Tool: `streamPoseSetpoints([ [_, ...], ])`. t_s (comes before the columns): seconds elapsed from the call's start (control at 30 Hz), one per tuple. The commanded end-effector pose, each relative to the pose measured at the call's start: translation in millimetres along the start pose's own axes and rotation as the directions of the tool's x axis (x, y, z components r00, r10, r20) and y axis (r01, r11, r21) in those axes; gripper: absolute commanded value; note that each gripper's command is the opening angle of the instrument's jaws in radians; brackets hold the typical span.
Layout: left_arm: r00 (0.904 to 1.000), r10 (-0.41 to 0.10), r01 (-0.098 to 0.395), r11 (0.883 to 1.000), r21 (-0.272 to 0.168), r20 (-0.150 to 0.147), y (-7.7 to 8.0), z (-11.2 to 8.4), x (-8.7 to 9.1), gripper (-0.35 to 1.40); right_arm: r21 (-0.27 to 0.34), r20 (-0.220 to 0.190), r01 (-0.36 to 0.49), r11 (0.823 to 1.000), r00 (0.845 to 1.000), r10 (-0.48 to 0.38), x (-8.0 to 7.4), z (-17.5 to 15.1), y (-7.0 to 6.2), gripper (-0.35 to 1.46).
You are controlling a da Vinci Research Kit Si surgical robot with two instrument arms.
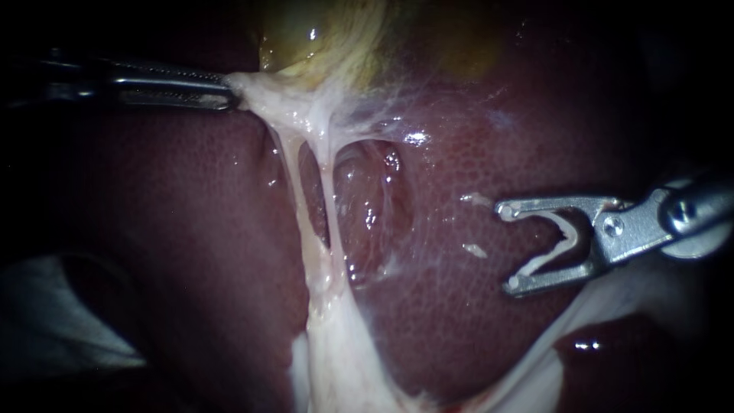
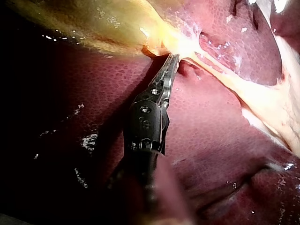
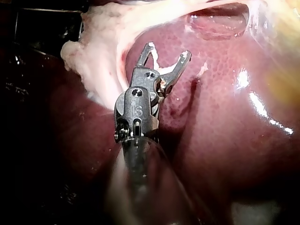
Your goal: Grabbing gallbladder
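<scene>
The gallbladder (image 1: pixel 306 38), yellow-green, lies at the top of the endoscope view, against the liver (image 1: pixel 191 229). Pale tissue (image 1: pixel 264 95) hangs from its lower edge and runs down across the liver as a stretched band. The left instrument (image 1: pixel 222 92) has its jaws clamped together on this pale tissue, just beside the gallbladder. The right instrument (image 1: pixel 508 248) hovers over the liver, well apart from the gallbladder, jaws spread and holding an open white clip.

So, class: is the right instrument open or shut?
Open: the right instrument shows a wide gap at its tip, holding an open white clip, over the liver.
</scene>
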Motion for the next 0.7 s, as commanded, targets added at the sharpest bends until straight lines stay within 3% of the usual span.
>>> streamPoseSetpoints([
  [0.03, 1.0, 0.0, 0.0, 1.0, -0.001, 0.0, 0.0, 0.0, 0.0, -0.35, 0.0, 0.0, 0.0, 1.0, 1.0, 0.0, 0.0, 0.0, 0.0, 0.5],
  [0.7, 1.0, -0.001, 0.001, 1.0, 0.001, 0.0, 0.0, 0.0, 0.0, -0.35, 0.0, 0.0, 0.0, 1.0, 1.0, 0.0, 0.0, 0.0, 0.0, 0.5],
])
